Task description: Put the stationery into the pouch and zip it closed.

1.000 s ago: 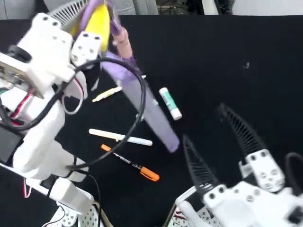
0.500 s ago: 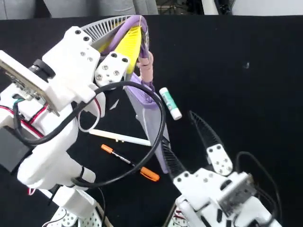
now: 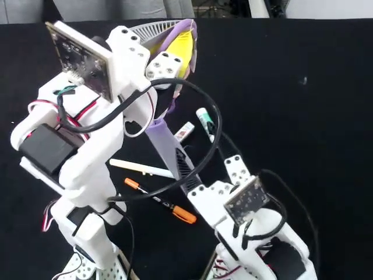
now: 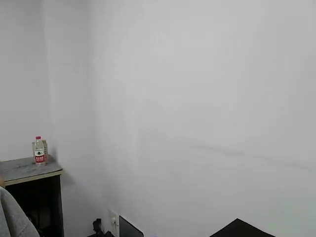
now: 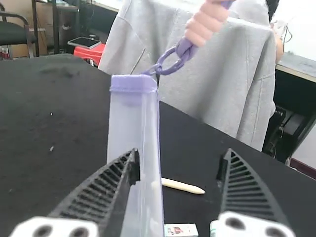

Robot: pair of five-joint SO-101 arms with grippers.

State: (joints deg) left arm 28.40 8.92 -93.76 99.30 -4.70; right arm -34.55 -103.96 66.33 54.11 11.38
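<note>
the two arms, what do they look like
Both are chunky white plastic with screw holes. The left arm has a black motor box, a looping black cable, red and white wires and a dark circuit board; the left gripper has a pale ribbed finger and a yellow one. The right gripper has black ribbed, pointed fingers; the right arm also has a black cable.

left arm (image 3: 87,157): white shell, black cable loops (image 3: 217,119), red/white wires, bare circuit board (image 3: 78,58), black servo block (image 3: 49,149). right arm (image 3: 259,224): white, black ribbed fingers (image 5: 98,197), screw heads, small board (image 3: 247,198).
</note>
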